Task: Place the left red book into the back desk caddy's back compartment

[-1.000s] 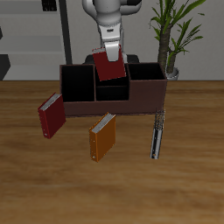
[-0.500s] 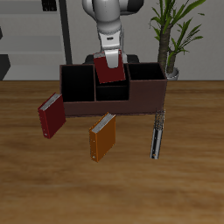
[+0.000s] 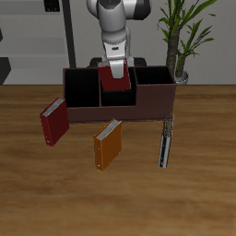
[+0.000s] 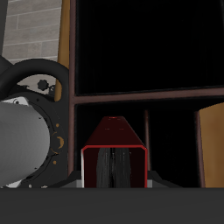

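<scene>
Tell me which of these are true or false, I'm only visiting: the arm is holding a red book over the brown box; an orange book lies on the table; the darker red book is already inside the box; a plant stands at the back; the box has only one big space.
1. The gripper holds the left red book at the back desk caddy. True; the book is just entering the caddy's middle section.
2. An orange book lies on the table. True.
3. The darker red book is inside the caddy. False; the crimson book is outside, by the caddy's end.
4. A plant stands at the back. True.
5. The caddy is one open space. False; dividers split it into several cells.
</scene>
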